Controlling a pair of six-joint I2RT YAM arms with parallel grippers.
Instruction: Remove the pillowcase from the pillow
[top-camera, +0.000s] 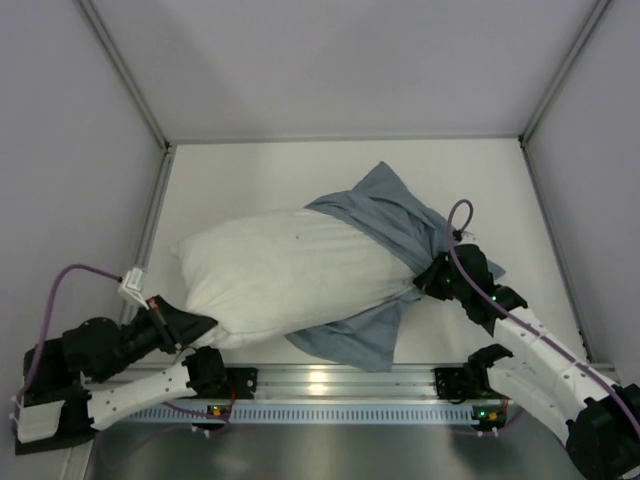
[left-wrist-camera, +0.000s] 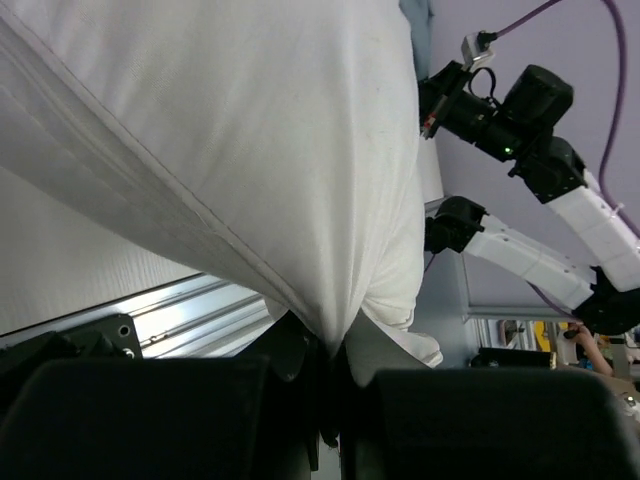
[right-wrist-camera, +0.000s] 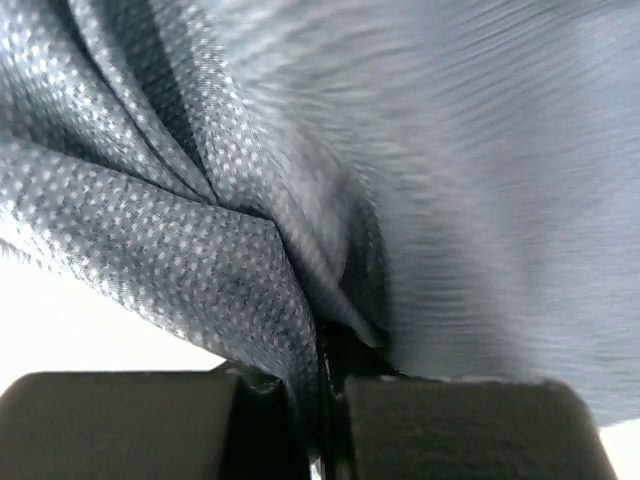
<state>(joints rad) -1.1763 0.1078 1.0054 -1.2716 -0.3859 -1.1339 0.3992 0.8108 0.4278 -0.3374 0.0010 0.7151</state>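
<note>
The pillow (top-camera: 290, 275) lies across the middle of the table (top-camera: 300, 180), its long side running left to right, and most of its white cloth is bare. The pillowcase (top-camera: 385, 215) covers only its right end: blue-grey folds bunch over that end, one corner peaks toward the far wall, and a loose flap spreads flat on the table just in front of the pillow, near the rail (top-camera: 330, 380). The left gripper (top-camera: 200, 327) is at the pillow's near left corner. In the left wrist view its jaws are clenched on a pinch of white cloth (left-wrist-camera: 300, 200) — the fabric draws down into tight creases and vanishes between the fingers (left-wrist-camera: 470, 420). The right gripper (top-camera: 428, 278) sits at the pillow's right end, where the blue cloth gathers. The right wrist view shows its jaws clamped on a fold of the pillowcase (right-wrist-camera: 200, 250), the dotted weave puckering into the narrow slit between the two dark pads (right-wrist-camera: 130, 420). The two grippers are well apart, one at each end of the pillow.
</note>
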